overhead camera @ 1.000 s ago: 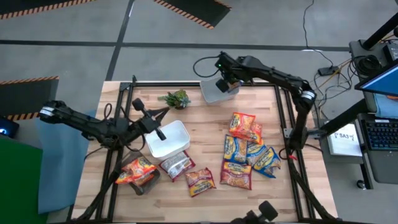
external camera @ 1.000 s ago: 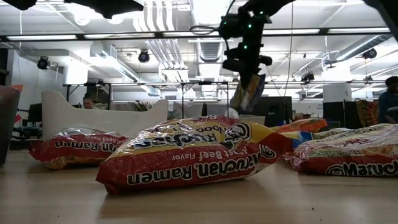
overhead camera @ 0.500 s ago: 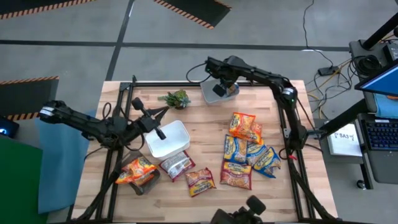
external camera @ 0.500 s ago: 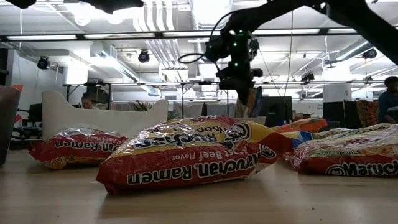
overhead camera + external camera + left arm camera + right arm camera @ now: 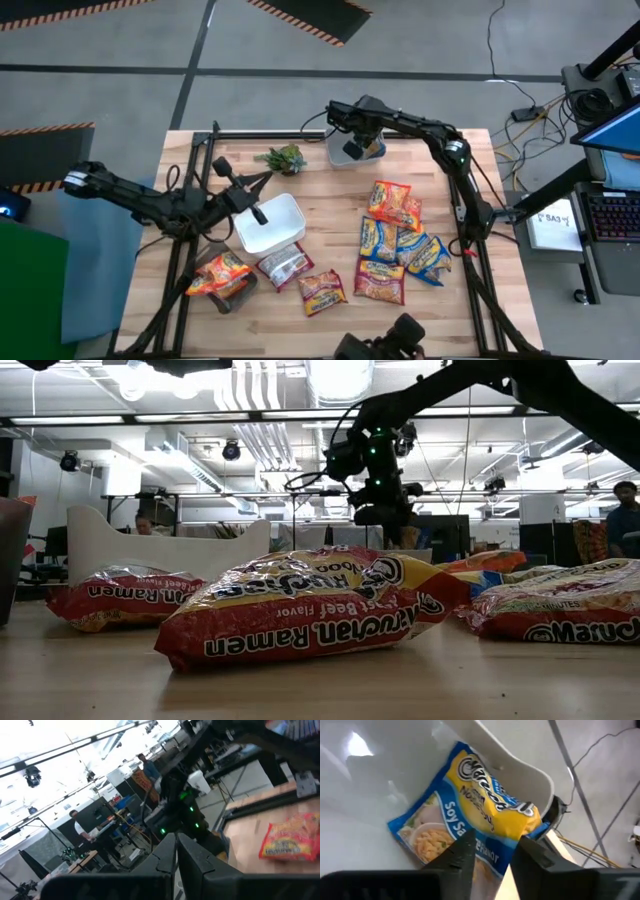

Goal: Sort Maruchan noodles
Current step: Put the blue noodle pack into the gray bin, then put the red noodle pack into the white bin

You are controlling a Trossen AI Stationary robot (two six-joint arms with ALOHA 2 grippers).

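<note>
A blue-yellow Maruchan noodles packet [image 5: 470, 805] lies slanted inside the grey tub [image 5: 520, 765] at the table's far middle [image 5: 338, 155]. My right gripper [image 5: 495, 862] hangs over that tub [image 5: 358, 147], pointing steeply down, fingers apart on either side of the packet's near edge. Several more packets lie in a pile at the right [image 5: 395, 240] and in a row at the front left [image 5: 285, 268]. My left gripper [image 5: 260, 214] waits shut and empty above a white tub [image 5: 285, 225]. My right gripper has its two fingers [image 5: 462, 857] on either side of the blue-yellow packet's lower edge [image 5: 487, 851], coming from above. The packet rests on the tub's floor and leans on its wall. Whether the fingers touch it, I cannot tell.
A small green plant [image 5: 283, 157] stands left of the grey tub. A dark tub at the front left holds an orange packet [image 5: 222, 272]. Black frame rails [image 5: 455, 200] run along the table's sides. In the low view, packets [image 5: 310, 610] fill the foreground.
My right gripper has come down and a little toward the table's left, tipping more steeply downward, into the grey tub. The blue-yellow packet, which hung below the fingers a second ago, now lies inside the tub.
</note>
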